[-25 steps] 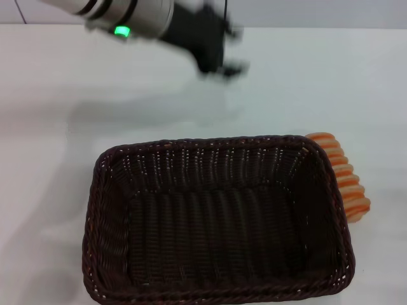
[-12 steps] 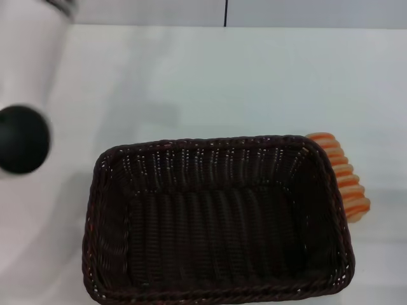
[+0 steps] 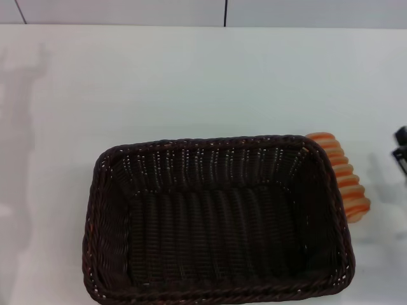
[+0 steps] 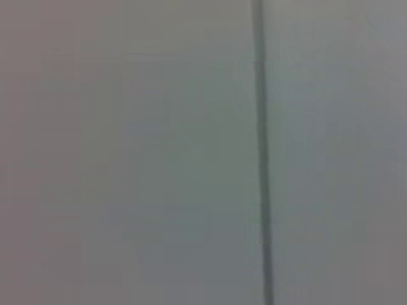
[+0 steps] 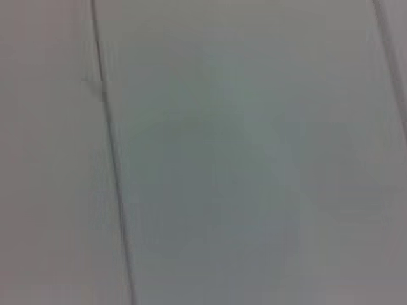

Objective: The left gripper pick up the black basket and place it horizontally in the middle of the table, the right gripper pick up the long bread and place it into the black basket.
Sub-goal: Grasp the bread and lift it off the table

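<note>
One big black basket (image 3: 216,222) sits on the white worktop (image 3: 191,82), low in the head view with its long side running left to right. It is open side up, and nothing can be seen inside it. The long bread (image 3: 346,181) lies on the worktop, touching the basket's right end, partly hidden by the rim. Far to the right, well apart from the bread, a small bit of the right end effector (image 3: 401,152) peeks in. I cannot tell if it is spread or pressed together. The left end effector is out of sight. Both wrist views show only a plain grey surface with a thin dark line.
</note>
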Controlling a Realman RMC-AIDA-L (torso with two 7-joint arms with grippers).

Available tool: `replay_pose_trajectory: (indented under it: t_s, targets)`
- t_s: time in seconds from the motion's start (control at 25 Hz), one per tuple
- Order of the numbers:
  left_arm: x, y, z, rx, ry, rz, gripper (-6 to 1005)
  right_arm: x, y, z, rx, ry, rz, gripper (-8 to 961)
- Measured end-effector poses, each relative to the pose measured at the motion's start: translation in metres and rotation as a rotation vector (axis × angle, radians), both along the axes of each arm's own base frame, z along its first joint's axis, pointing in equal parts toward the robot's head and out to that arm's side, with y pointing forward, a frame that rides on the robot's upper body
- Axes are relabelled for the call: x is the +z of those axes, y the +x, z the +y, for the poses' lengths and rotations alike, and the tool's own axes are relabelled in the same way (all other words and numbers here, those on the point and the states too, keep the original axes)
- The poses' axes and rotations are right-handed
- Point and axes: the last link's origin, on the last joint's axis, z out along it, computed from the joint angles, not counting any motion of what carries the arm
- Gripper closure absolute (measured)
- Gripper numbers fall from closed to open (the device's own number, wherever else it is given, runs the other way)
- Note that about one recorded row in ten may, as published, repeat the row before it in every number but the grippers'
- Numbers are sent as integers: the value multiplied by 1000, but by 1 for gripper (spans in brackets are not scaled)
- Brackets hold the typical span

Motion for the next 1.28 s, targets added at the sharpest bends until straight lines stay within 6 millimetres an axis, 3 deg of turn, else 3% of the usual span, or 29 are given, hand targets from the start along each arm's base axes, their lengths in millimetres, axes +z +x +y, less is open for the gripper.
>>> replay_pose_trajectory:
  t_s: [0.16,0.36,1.08,1.28]
  targets:
    - [-6,-29,-13,67,-3,-29,205,-19,-4,14,3,-124,-31,115]
    - [-11,-36,-16,91,-30,-2,211,-34,-13,28,35,-213,-83,117]
    - [-15,-33,-11,81,-50,0,209,-60,-18,37,-11,-353,-105,124]
    - [-17,-32,-10,80,-59,1,209,-56,-17,36,-9,-322,-103,240]
